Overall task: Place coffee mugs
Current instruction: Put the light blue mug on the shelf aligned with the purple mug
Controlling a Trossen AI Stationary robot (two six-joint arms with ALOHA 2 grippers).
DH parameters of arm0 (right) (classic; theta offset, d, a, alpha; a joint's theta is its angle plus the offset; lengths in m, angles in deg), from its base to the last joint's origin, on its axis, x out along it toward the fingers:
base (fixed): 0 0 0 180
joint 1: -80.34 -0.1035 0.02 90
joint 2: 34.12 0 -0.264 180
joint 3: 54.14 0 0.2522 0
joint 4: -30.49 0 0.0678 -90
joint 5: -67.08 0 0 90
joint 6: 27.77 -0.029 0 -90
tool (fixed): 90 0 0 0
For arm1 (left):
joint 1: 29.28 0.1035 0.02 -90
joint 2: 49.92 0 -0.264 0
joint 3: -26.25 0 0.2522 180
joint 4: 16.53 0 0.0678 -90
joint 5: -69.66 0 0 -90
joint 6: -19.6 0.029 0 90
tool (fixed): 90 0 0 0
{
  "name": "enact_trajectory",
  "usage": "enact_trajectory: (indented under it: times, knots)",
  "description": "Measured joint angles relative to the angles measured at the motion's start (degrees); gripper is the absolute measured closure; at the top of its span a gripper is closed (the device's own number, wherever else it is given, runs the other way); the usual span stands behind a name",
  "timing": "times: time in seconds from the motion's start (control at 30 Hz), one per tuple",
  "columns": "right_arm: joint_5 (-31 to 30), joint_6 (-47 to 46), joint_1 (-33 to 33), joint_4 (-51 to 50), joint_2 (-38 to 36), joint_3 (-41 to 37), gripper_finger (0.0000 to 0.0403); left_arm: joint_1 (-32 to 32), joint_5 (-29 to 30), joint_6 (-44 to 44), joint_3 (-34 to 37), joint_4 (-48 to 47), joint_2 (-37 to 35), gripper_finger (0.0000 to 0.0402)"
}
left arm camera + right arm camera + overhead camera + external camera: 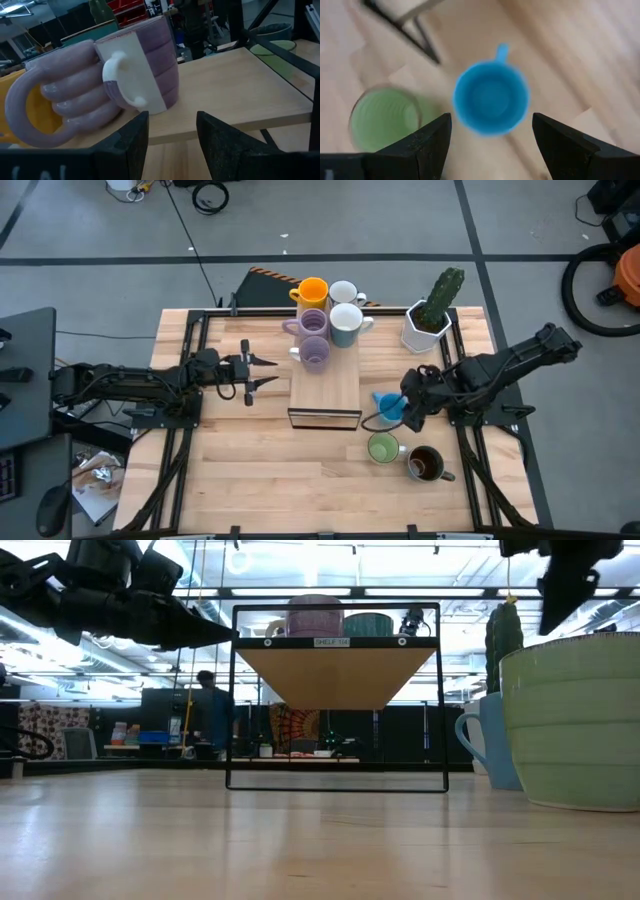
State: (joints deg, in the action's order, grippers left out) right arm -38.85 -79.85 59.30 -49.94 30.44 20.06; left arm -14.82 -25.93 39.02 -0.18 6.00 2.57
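Observation:
Five coffee mugs stand on the far half of a wooden shelf top (325, 390): orange (312, 290), white (343, 293), purple (313, 323), teal (346, 325) and a second purple (315, 352). The blue mug (386, 406), the green mug (382, 448) and the dark brown mug (425, 464) stand upright on the table right of the shelf. My right gripper (492, 145) is open and points down, above the blue mug (490, 97) and clear of it. My left gripper (170, 145) is open, level at the shelf's left edge, facing the nearest purple mug (65, 100).
A white faceted pot with a green cactus (432, 312) stands at the far right of the table. The shelf's black metal frame (335, 700) lifts its top above the table. Bare wood lies near the front edge and on the left.

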Motion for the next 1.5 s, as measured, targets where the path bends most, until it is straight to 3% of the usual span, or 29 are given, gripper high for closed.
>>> enact_trajectory:
  times: [0.23, 0.53, 0.77, 1.03, 1.5]
  knots:
    - [-2.79, 1.94, 7.91, 2.00, 0.02, -2.99, 0.0121, 0.00, -0.01, -0.30, 0.00, -0.01, 0.00, 0.0230]
    - [4.51, 12.01, 21.34, 12.46, -0.05, -7.48, 0.0130, -0.02, -0.22, -2.19, 0.00, -1.14, 0.00, 0.0230]
    - [6.50, 16.94, 27.51, 12.63, -0.06, -7.55, 0.0130, -0.01, -0.22, -1.95, 0.00, -1.11, 0.00, 0.0230]
    - [9.65, 29.36, 29.45, 12.58, 0.04, -7.58, 0.0131, -0.02, -0.22, -2.06, 0.00, -1.34, 0.00, 0.0230]
    - [10.01, 32.08, 29.03, 12.01, 6.27, -7.65, 0.0131, -0.02, -0.22, -3.61, 0.00, -1.94, 0.00, 0.0230]
